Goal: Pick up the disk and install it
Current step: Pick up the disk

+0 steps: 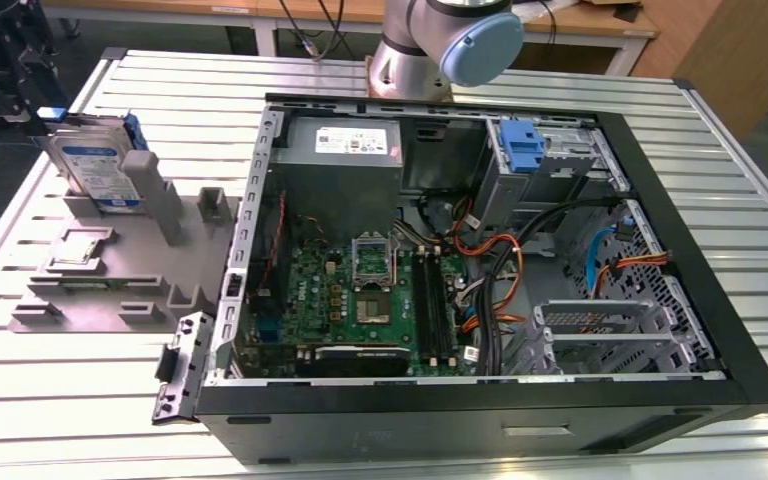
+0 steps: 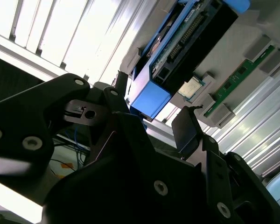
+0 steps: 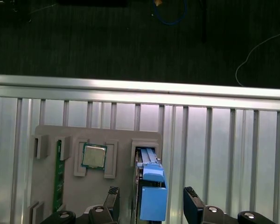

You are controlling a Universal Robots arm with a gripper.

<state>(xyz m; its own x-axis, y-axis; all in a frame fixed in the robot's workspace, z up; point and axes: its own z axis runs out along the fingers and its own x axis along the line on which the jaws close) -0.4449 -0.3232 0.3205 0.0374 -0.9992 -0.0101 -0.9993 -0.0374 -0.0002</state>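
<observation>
The disk (image 1: 97, 165) stands on edge in a slot of the grey holder (image 1: 104, 290) at the exterior view's left. It is silver-grey with a white-and-blue label and blue rails. My gripper (image 1: 24, 95) hangs just above and behind its top edge. In the first wrist view the disk's blue rail (image 3: 151, 196) lies between the two black fingertips (image 3: 113, 200), with a gap on each side. The gripper (image 3: 153, 206) is open and holds nothing. The second wrist view looks past the gripper (image 2: 151, 112) to the disk (image 2: 191, 42).
The holder also carries a processor chip (image 3: 94, 155) and a green memory stick (image 3: 59, 177). The open computer case (image 1: 704, 300) fills the table's middle, with a grey power supply (image 1: 341, 145), a blue bracket (image 1: 524, 150) and a metal drive cage (image 1: 598, 330). The table edge (image 3: 140, 86) runs close beside the holder.
</observation>
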